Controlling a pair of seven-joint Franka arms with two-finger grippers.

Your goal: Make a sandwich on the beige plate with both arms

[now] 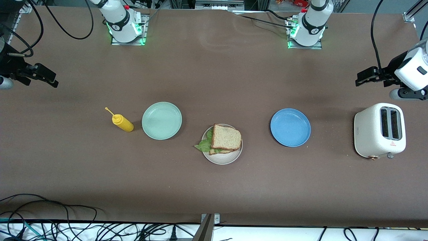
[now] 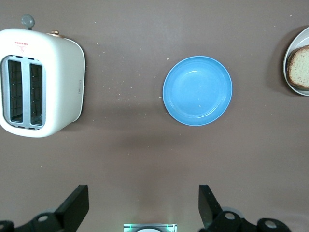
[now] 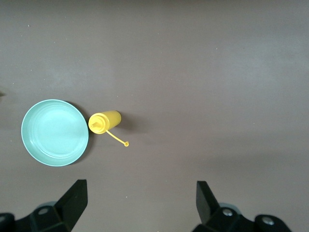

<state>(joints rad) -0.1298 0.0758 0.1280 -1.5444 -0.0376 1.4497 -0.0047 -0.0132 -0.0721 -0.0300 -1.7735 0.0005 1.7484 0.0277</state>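
The sandwich (image 1: 226,137) lies on the beige plate (image 1: 224,160) mid-table: a speckled brown slice on top, a second slice under it, green lettuce (image 1: 204,145) sticking out toward the right arm's end. The left wrist view catches the beige plate's (image 2: 292,84) edge with the bread (image 2: 299,66). My left gripper (image 1: 360,79) hangs open over bare table at the left arm's end, holding nothing (image 2: 142,204). My right gripper (image 1: 51,81) hangs open over bare table at the right arm's end, also with nothing in it (image 3: 141,200).
A mint-green plate (image 1: 162,120) (image 3: 54,132) and a yellow squeeze bottle (image 1: 122,123) (image 3: 104,121) lie toward the right arm's end. A blue plate (image 1: 290,127) (image 2: 197,90) and a white toaster (image 1: 379,130) (image 2: 41,82) stand toward the left arm's end.
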